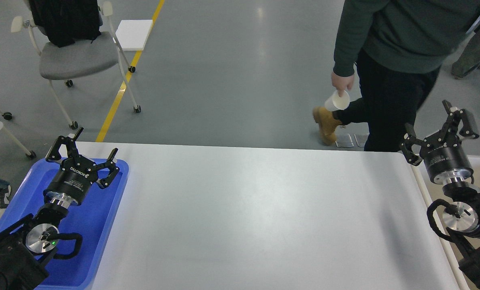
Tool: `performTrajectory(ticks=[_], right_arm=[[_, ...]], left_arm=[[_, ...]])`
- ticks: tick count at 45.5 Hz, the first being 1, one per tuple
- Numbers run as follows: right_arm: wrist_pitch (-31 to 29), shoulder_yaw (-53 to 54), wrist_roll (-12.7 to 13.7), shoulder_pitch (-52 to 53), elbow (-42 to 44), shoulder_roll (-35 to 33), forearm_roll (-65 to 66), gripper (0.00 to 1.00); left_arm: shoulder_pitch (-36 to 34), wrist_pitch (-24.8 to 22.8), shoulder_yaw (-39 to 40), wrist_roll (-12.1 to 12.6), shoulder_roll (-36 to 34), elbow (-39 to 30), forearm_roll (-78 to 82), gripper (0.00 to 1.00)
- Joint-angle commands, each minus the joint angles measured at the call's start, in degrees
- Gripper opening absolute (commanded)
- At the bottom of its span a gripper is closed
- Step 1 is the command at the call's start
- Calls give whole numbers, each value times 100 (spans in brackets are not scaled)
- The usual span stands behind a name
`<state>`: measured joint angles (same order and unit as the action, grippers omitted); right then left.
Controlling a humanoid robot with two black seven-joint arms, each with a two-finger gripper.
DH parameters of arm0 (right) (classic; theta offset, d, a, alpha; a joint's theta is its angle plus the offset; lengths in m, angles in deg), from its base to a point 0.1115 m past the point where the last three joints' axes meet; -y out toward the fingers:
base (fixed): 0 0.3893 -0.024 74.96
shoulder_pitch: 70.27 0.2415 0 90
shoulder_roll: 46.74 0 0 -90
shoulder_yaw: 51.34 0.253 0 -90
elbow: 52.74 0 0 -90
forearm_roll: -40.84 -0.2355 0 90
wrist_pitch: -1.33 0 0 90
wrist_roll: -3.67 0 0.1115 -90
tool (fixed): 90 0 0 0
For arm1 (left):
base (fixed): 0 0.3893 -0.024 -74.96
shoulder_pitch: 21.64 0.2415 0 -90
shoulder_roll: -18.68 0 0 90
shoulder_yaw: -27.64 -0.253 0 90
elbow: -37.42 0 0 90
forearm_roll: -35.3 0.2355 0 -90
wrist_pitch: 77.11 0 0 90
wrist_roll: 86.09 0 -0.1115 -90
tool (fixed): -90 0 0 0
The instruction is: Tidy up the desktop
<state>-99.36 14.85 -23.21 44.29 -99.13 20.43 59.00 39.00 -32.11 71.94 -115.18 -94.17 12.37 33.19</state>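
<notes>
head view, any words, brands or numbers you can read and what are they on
"ROBOTIQ": white letters on the black round body of the left gripper, which hangs over the blue plastic tray.
A smaller white line under it: too small to read.
White lettering on the black round body of the right gripper: too blurred to read.
Large white glossy desktop and the person's white paper cup: no text visible.

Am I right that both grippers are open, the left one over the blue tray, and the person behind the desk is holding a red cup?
Not quite: the cup is white, not red, as the head view shows. The rest holds: the left gripper is open over the blue tray, and the right gripper is open too.
</notes>
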Motion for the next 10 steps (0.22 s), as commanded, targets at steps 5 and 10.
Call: performTrajectory(ticks=[5, 10], right_arm=[[-74, -265, -282, -329, -10, 78, 12, 100], [-74, -265, -291, -329, -10, 69, 12, 100]], left_arm=[[0, 0, -1, 0, 0, 0, 0, 99], [0, 0, -1, 0, 0, 0, 0, 99]])
